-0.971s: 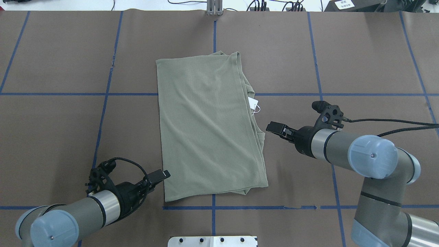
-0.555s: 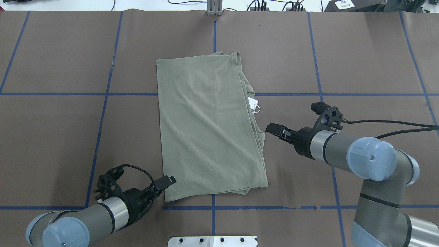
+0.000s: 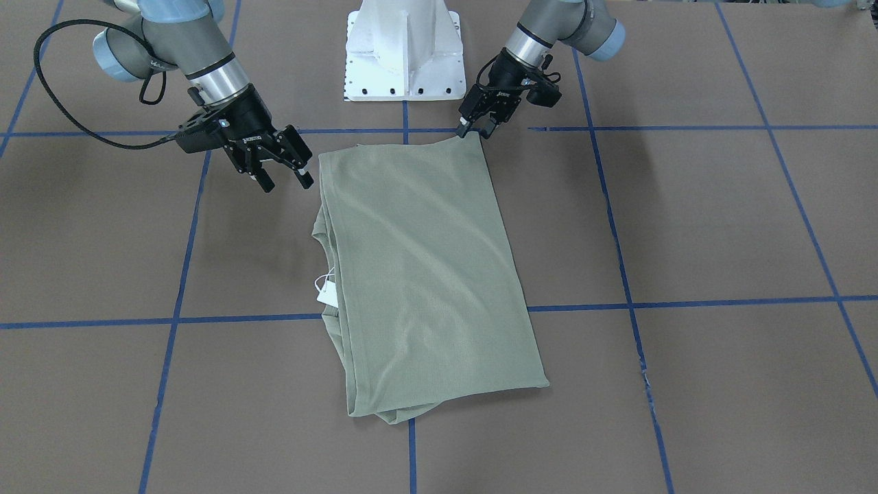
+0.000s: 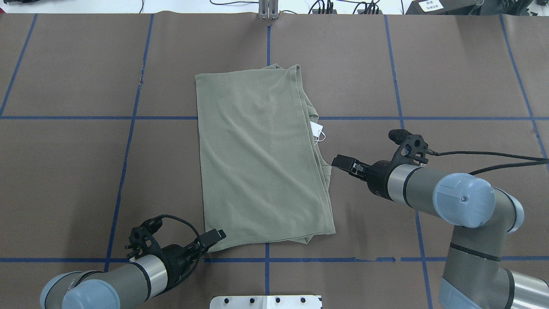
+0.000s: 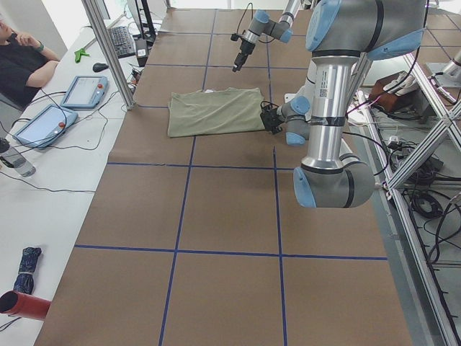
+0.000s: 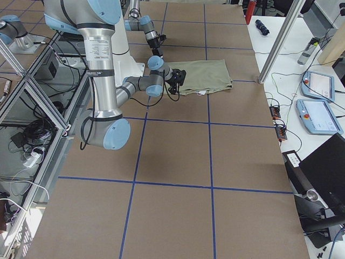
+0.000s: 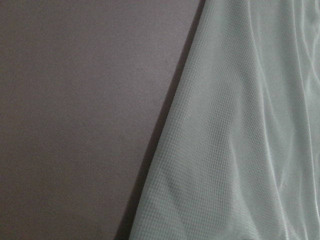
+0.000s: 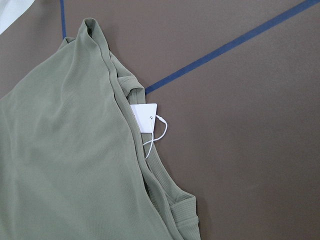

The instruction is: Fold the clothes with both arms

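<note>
The sage-green shirt (image 4: pixel 261 159) lies folded lengthwise in the middle of the table, also seen in the front view (image 3: pixel 425 274). Its white hang tag (image 4: pixel 316 127) sticks out from the right edge. My left gripper (image 4: pixel 216 235) is low at the shirt's near-left corner; in the front view the left gripper (image 3: pixel 473 130) looks open with its fingertips at that corner. The left wrist view shows only the shirt's edge (image 7: pixel 240 125) on brown table. My right gripper (image 4: pixel 338 161) hovers open just off the shirt's right edge (image 3: pixel 285 182). The right wrist view shows the tag (image 8: pixel 144 117).
Blue tape lines (image 4: pixel 128 141) grid the brown table cover. The white pedestal base (image 3: pixel 405 48) stands at the near edge. A metal post (image 4: pixel 268 10) is at the far edge. A person (image 5: pixel 21 50) sits at a side bench with tablets (image 5: pixel 83 90).
My left gripper has moved right and toward the near edge, reaching the shirt's near-left corner. The right gripper has shifted only slightly. The shirt has not moved.
</note>
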